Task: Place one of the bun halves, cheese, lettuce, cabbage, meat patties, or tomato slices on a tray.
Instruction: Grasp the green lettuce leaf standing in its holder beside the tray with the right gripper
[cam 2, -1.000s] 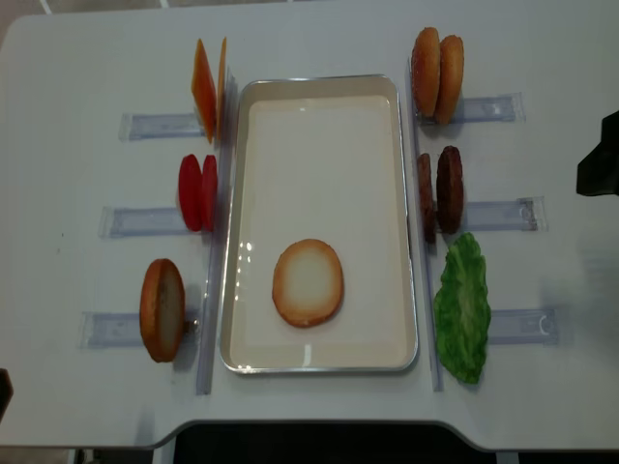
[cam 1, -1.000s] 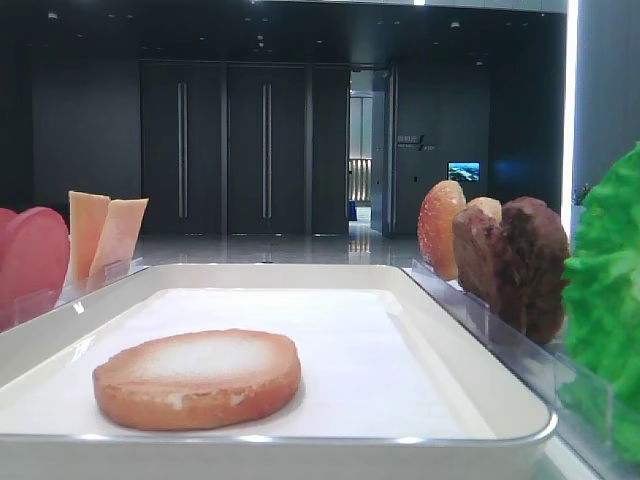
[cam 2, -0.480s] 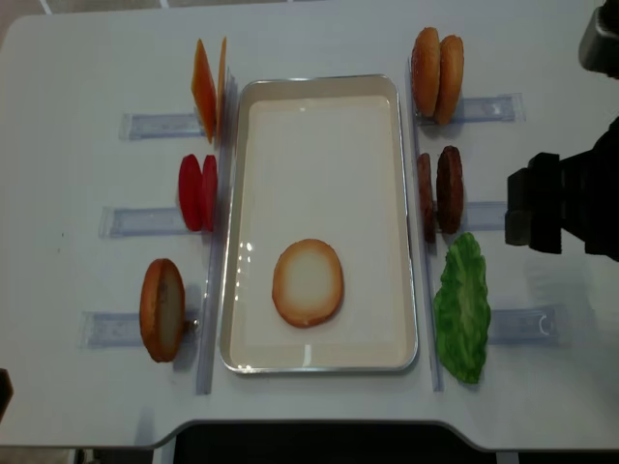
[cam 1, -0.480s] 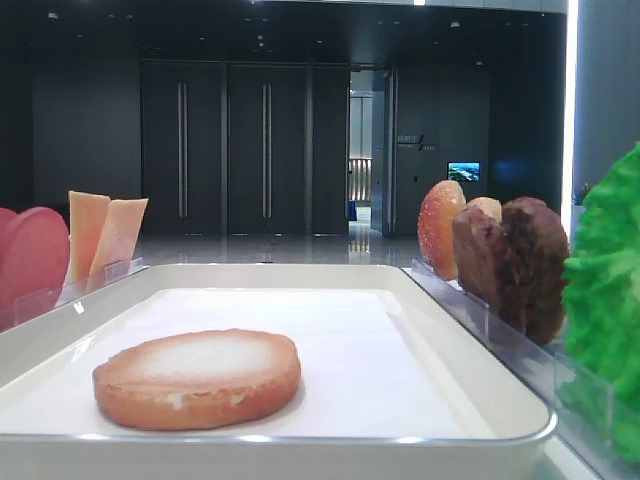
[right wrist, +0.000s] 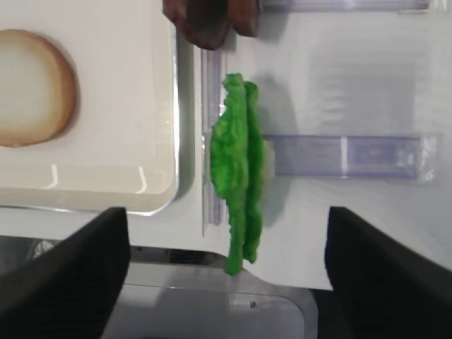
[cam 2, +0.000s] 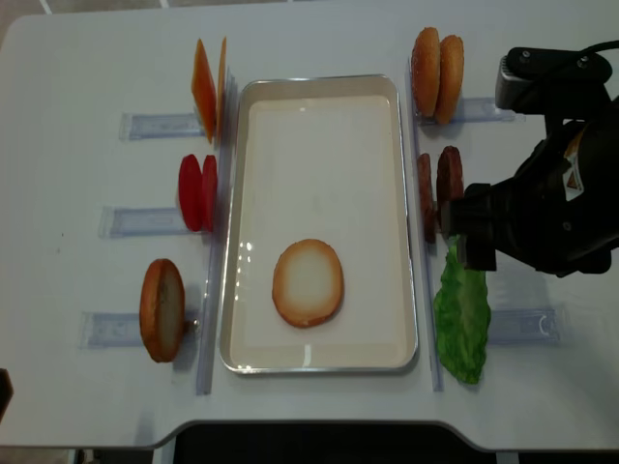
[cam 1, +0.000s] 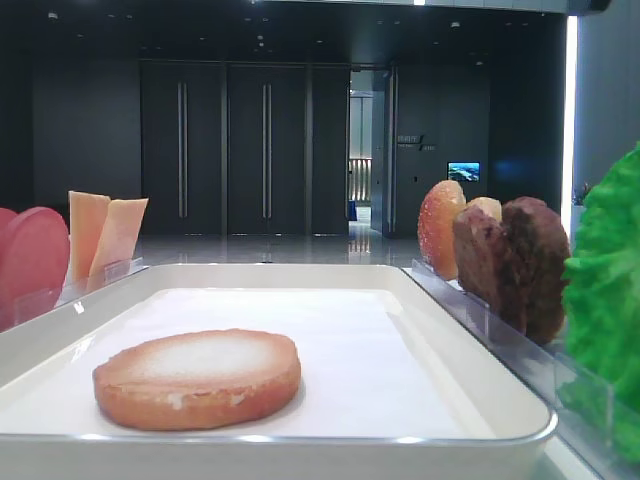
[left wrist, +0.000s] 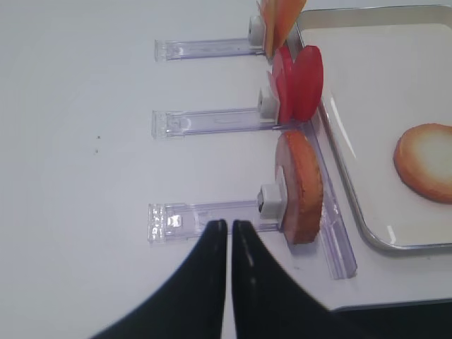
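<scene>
One bun half lies cut face up on the white tray, also low in the front view as bun half. The green lettuce stands on edge in a clear holder right of the tray. My right gripper hangs open above the lettuce, its fingers wide apart on either side without touching it. The right arm covers part of the meat patties. My left gripper is shut and empty beside a standing bun half. No cabbage is in view.
Cheese and tomato slices stand in clear holders left of the tray, with a bun half below them. Two more bun halves stand at the far right. The table's front edge runs just below the lettuce.
The right arm has come in from the right edge of the table and now hangs over the lettuce and patties. The left gripper and the food have not moved.
</scene>
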{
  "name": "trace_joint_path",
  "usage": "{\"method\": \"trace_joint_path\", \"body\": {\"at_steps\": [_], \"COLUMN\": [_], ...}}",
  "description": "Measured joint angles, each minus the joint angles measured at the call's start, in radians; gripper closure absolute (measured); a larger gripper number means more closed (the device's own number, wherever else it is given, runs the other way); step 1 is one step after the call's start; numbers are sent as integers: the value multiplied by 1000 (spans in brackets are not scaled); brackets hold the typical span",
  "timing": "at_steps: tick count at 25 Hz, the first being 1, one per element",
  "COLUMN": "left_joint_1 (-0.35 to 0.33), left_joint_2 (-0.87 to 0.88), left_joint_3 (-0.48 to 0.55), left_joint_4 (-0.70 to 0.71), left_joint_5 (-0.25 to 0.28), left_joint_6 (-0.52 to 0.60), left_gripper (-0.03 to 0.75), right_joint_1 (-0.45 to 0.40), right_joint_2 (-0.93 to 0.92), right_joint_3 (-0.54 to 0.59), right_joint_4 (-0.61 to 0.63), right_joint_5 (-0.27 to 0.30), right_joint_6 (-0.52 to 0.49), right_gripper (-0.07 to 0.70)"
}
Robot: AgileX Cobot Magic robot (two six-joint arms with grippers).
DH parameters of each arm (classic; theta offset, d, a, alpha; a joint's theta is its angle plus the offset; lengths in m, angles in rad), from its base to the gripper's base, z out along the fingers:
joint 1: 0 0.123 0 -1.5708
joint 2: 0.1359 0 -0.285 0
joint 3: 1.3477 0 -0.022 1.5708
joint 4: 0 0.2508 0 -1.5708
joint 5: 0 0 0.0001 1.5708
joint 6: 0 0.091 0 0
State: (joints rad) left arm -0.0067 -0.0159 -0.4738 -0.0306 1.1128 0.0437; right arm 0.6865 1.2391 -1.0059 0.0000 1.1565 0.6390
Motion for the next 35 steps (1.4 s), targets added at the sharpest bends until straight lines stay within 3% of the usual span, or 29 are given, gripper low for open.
{"method": "trace_joint_path", "body": {"at_steps": [5,35], "left_joint_1": [0,0], "left_joint_2": [0,0], "left_joint_3": [0,0], "left_joint_4": [0,0], "left_joint_5": [0,0], "left_joint_6": [0,0], "left_gripper": [702,702], "right_joint_1": [1,20], "right_joint_2": [37,174], "right_joint_3": [0,51], "right_joint_4": [0,7], "right_joint_5": [-41,-101], "right_joint_6": [0,-16], "right_gripper": [90,90]}}
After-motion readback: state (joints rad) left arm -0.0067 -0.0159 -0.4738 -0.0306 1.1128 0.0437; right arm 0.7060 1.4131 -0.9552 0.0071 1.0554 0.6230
